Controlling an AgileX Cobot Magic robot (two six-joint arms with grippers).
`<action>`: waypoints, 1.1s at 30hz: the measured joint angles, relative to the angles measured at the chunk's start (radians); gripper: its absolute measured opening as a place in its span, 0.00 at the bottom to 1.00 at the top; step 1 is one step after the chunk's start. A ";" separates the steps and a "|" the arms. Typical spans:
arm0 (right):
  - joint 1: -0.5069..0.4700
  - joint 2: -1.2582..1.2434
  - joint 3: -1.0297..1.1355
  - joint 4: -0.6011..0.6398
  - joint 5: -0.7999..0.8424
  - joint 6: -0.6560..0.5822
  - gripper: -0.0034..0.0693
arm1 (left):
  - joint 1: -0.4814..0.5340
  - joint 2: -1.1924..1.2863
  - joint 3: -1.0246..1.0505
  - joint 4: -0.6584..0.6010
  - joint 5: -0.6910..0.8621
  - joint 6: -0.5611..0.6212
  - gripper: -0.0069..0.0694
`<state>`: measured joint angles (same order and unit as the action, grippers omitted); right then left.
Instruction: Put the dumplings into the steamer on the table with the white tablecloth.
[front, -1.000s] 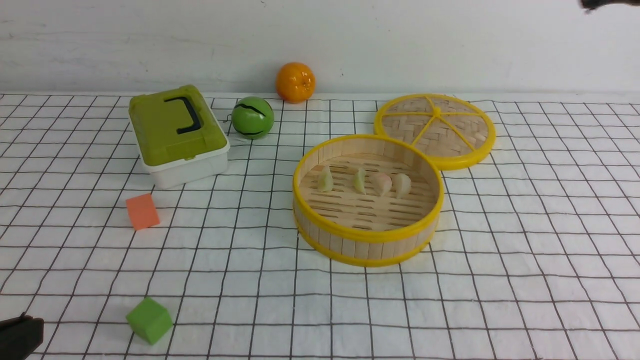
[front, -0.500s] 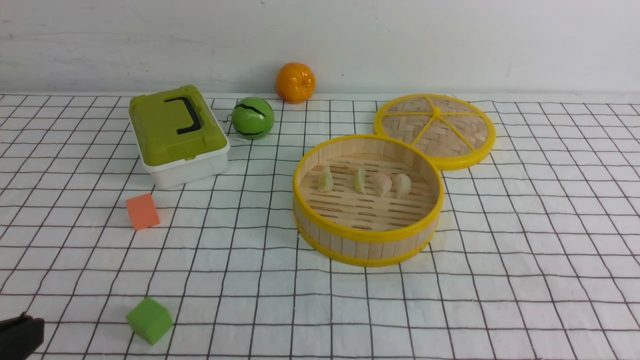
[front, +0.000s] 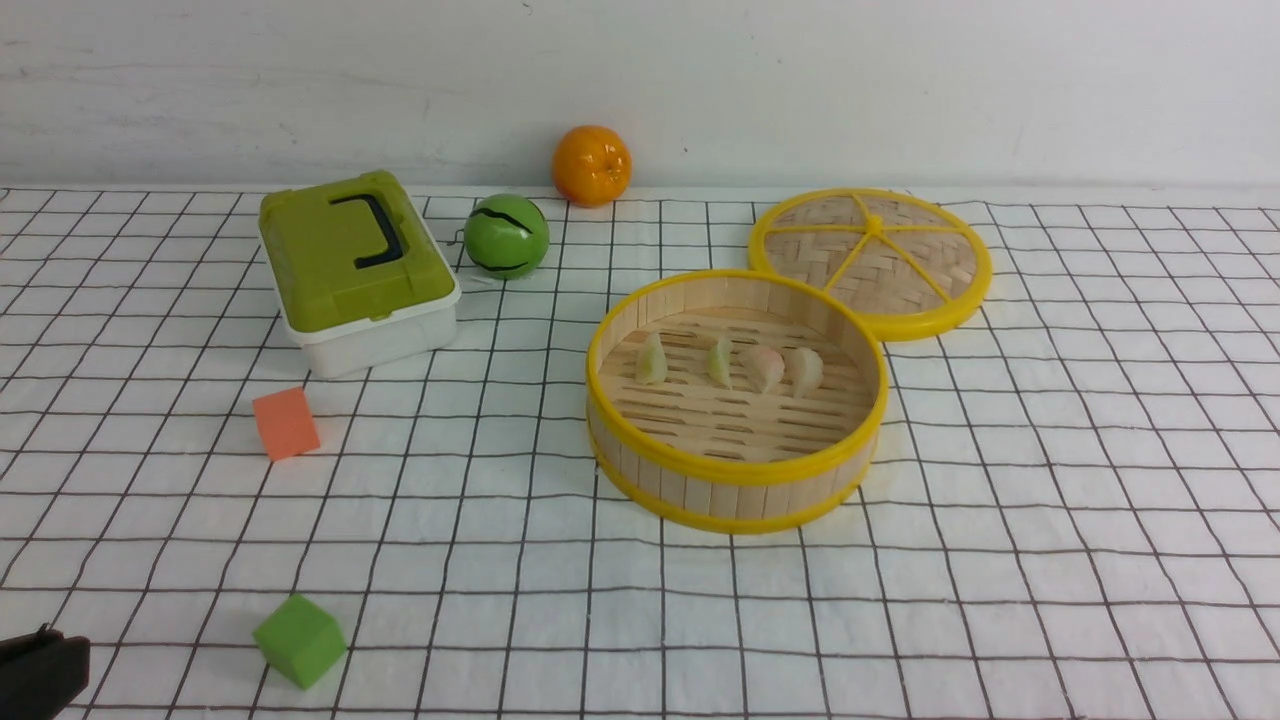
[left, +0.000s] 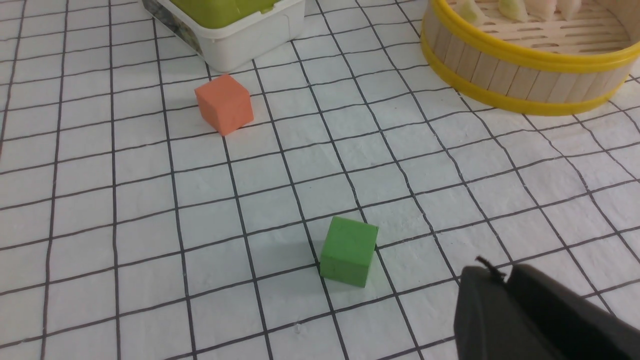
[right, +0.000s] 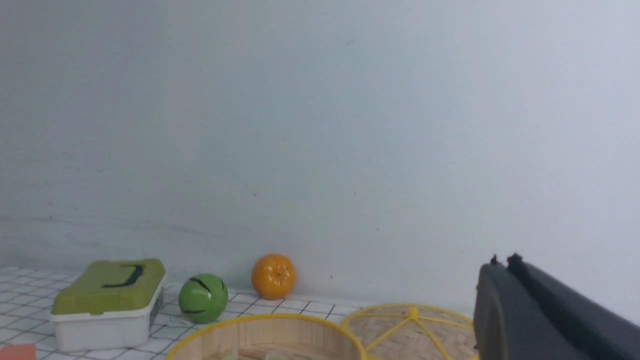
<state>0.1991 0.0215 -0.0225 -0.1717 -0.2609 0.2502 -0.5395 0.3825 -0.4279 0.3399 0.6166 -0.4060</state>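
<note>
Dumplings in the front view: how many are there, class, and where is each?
4. All lie on the slatted floor of the bamboo steamer. From left to right: pale green dumpling, second pale green dumpling, pinkish dumpling, whitish dumpling.

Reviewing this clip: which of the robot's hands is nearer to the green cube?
Left. The left hand is in the air to the left of the green cube, at the near left of the table; the right hand is raised, out of the front view, facing the wall.
</note>
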 joint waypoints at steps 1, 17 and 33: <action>0.000 0.000 0.000 0.000 0.006 0.000 0.04 | 0.000 0.000 0.000 0.000 0.000 0.000 0.17; -0.095 -0.031 0.048 0.081 0.235 -0.004 0.05 | 0.000 0.000 0.000 0.000 0.001 0.000 0.18; -0.192 -0.032 0.046 0.256 0.623 -0.207 0.07 | 0.000 0.000 0.000 0.000 0.000 0.000 0.20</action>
<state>0.0069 -0.0109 0.0234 0.0841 0.3625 0.0435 -0.5395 0.3825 -0.4279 0.3399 0.6168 -0.4060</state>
